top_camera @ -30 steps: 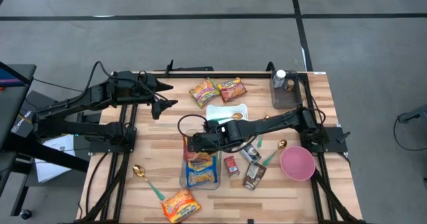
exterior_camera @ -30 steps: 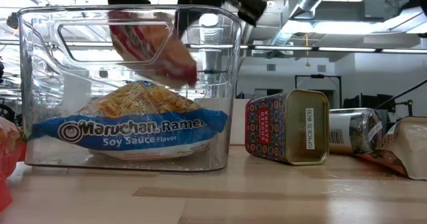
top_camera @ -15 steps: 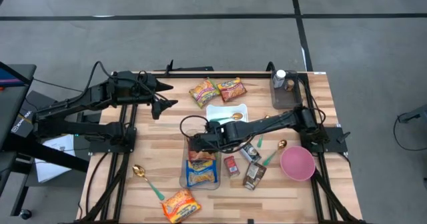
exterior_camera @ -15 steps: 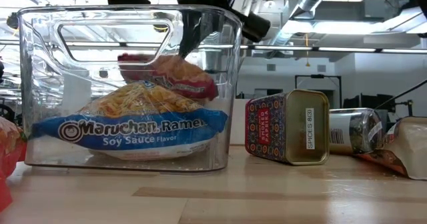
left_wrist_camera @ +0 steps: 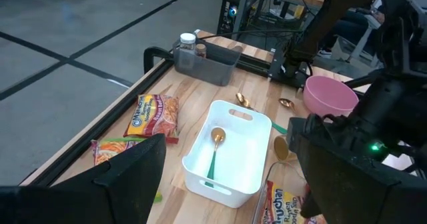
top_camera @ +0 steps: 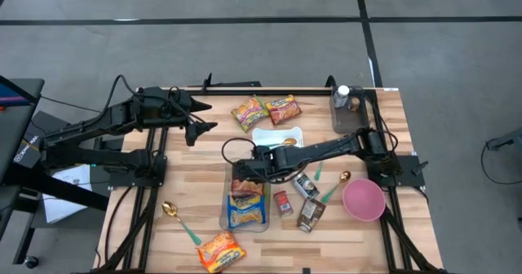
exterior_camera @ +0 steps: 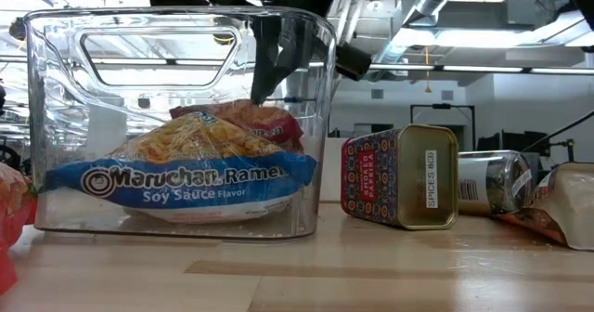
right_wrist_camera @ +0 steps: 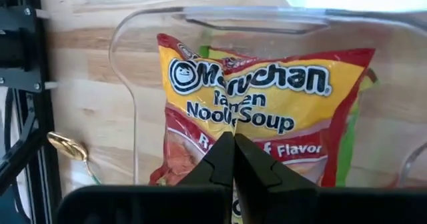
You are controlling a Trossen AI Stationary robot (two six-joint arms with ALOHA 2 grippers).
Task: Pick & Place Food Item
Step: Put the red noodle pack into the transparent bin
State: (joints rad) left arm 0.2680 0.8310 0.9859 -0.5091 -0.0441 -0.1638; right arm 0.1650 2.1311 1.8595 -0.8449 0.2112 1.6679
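A red-and-yellow ramen packet (right_wrist_camera: 260,111) lies flat inside the clear bin (top_camera: 245,194) near the bench's (top_camera: 196,184) middle, its long axis along the bin's length, resting on the blue soy-sauce ramen packet (exterior_camera: 181,173) beneath it. The right gripper (right_wrist_camera: 233,159) hangs just above it over the bin's far end, fingers pressed together and holding the packet by its film. The left gripper (top_camera: 205,117) waits near the bench's far left corner, fingers apart.

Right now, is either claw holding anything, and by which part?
The right claw looks shut on the red ramen packet, pinching the film mid-face; the packet lies on the blue packet in the clear bin. The left claw is open, empty.
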